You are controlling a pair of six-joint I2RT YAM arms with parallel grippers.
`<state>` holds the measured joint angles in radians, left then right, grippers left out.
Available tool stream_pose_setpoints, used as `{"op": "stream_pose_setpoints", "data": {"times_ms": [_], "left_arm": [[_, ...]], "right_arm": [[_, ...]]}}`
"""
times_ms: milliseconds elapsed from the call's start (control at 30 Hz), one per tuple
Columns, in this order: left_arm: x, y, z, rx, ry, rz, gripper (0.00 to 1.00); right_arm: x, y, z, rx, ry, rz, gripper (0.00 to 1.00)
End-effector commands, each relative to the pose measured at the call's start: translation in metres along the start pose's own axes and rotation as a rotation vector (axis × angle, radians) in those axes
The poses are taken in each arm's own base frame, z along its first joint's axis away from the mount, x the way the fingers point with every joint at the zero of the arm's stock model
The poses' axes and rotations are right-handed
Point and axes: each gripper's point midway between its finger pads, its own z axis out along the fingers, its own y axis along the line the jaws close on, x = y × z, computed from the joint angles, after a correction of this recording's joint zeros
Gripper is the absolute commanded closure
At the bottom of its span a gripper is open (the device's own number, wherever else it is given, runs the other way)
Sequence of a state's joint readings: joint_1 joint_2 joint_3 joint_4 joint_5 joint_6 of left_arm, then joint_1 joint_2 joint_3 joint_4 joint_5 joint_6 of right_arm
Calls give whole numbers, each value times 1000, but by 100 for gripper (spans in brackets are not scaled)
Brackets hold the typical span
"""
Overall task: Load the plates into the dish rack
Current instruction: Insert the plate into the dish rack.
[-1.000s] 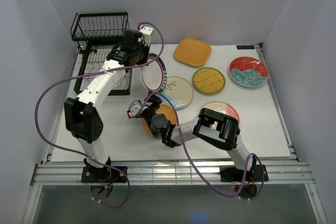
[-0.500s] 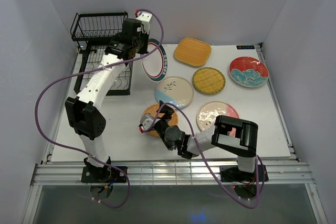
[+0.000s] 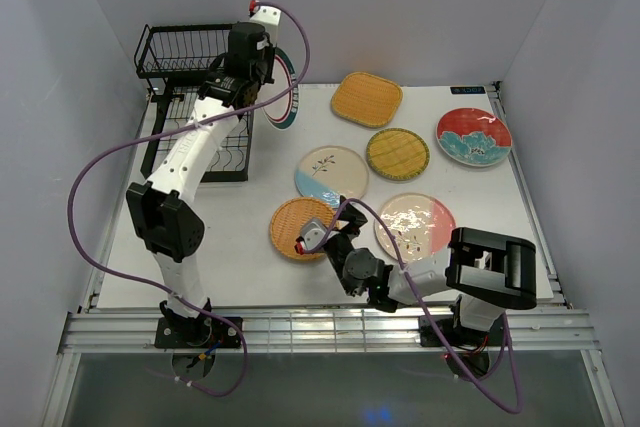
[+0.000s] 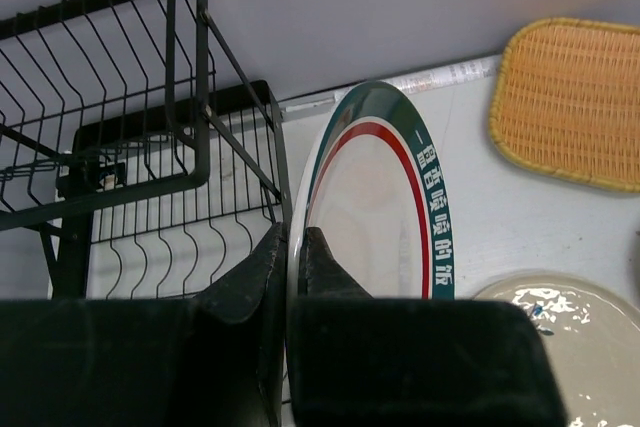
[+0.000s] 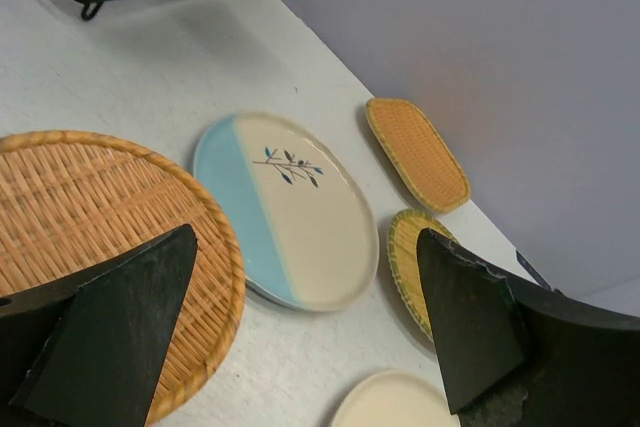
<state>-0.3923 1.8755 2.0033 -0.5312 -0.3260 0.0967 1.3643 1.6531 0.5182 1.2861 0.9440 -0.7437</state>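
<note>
left gripper (image 4: 292, 247): clamped narrow on the rim of the green-striped plate (image 4: 378, 202), plate on edge and lifted off the table (image 3: 215, 247)
held plate, place: upper left of the top view, just right of the dish rack (image 3: 190, 97), level with the raised basket; touching the wire or not, cannot tell
key relation: lower slotted section down and to the left of the plate in the wrist view; plate rim running up the frame alongside the rack's right corner post
plate facing: face turned to the right of the frame, back toward the rack
judged next move: shift left and up, edge first, over the raised basket — basket likely in the way if brought in too low
nearer arm: left, already at the rack; right arm low in the middle of the frame, well apart from it
right gripper (image 5: 300, 292): spread wide, nothing between the fingers, low over the right edge of the round woven plate (image 5: 90, 197)
rest of plates: six flat on the table, middle to right — none seen in the slots
</note>
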Motion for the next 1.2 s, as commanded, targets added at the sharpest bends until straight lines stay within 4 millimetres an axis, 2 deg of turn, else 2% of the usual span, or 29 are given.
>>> {"op": "stream_pose_setpoints", "data": {"times_ms": [0, 33, 67, 200, 300, 333, 400, 433, 467, 500, 533, 600, 633, 667, 700, 733, 767, 833, 933, 1067, 1100, 1133, 1167], "left_arm": [[-68, 27, -35, -28, -215, -52, 100], [-73, 29, -39, -25, -236, -50, 100], [-87, 35, -53, -29, -283, -65, 100], [-107, 44, -73, -42, -343, -70, 100], [-124, 64, -84, -111, -377, -58, 100], [-133, 77, -91, -139, -397, -64, 100], [-137, 91, -93, -149, -404, -68, 100], [-137, 109, -92, -172, -402, -75, 100], [-141, 116, -95, -154, -409, -79, 100], [-140, 125, -95, -153, -410, -102, 100], [-137, 148, -94, -180, -405, -115, 100], [-137, 164, -96, -179, -414, -127, 100], [-134, 181, -97, -207, -414, -130, 100], [-132, 188, -99, -216, -422, -130, 100], [-130, 193, -98, -219, -425, -129, 100], [-127, 206, -100, -240, -426, -133, 100], [-128, 208, -101, -237, -438, -133, 100], [-118, 237, -102, -281, -428, -137, 100], [-113, 257, -103, -286, -437, -143, 100], [-113, 285, -106, -323, -468, -143, 100], [-113, 286, -104, -301, -475, -143, 100], [-109, 296, -103, -312, -475, -146, 100], [-113, 299, -104, -314, -496, -145, 100]], "right_arm": [[-53, -86, -16, 304, -231, 508, 4], [-49, -88, -17, 311, -219, 508, 3], [-46, -90, -17, 318, -212, 503, 2], [-40, -91, -18, 334, -183, 469, 2], [-34, -91, -15, 370, -122, 421, 2], [-32, -88, -13, 374, -102, 398, 2], [-34, -87, -9, 390, -83, 367, 2], [-31, -83, -7, 392, -66, 351, 2], [-31, -81, -6, 396, -59, 342, 2], [-34, -82, -3, 404, -55, 336, 2], [-33, -79, -2, 406, -46, 329, 2], [-37, -77, 2, 405, -34, 318, 2], [-38, -77, 3, 401, -31, 320, 2], [-41, -75, 5, 390, -27, 322, 2], [-39, -62, 10, 331, 2, 250, 2], [-49, -60, 14, 301, -18, 355, 2], [-49, -55, 20, 259, -9, 372, 2], [-52, -41, 24, 126, 8, 437, 2], [-59, -55, 18, 103, -32, 493, 2], [-53, -65, 7, 97, -13, 536, 2], [-52, -66, 4, 93, -17, 548, 2], [-55, -75, 1, 101, -28, 570, 2], [-50, -73, -2, 88, -17, 563, 2]]}}
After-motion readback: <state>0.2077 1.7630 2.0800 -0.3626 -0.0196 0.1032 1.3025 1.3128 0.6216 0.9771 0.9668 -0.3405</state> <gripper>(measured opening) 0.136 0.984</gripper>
